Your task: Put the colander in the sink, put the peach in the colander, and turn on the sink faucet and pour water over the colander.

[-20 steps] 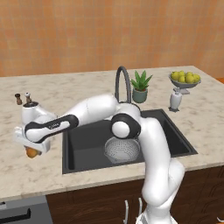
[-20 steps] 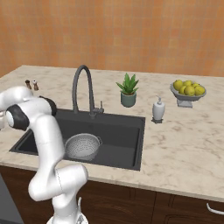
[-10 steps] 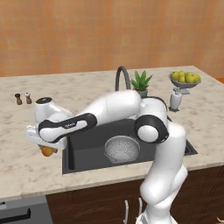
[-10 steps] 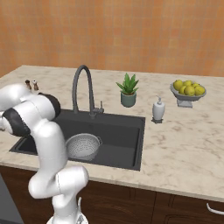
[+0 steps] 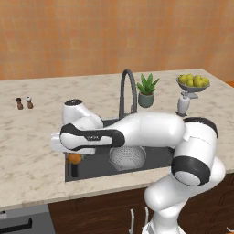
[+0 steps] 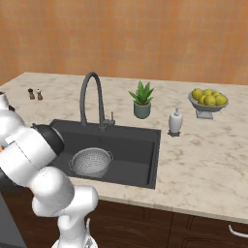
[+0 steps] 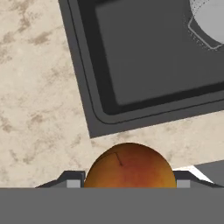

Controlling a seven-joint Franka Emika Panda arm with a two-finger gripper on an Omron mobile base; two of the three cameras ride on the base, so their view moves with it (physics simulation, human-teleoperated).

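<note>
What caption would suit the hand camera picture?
Peach held in the pincer above the counter, beside the sink.

The peach point(image 7: 129, 166) is showing orange-red, shading to yellow at its edges. The sink point(image 6: 140, 160) is looking dark grey, the colander point(image 6: 90, 162) silvery-white and dotted with holes. The faucet point(image 6: 90, 98) is showing dark grey. The worktop point(image 5: 32, 151) is showing beige marbling with brown flecks. The wall point(image 6: 145, 38) is glowing mottled orange.
</note>
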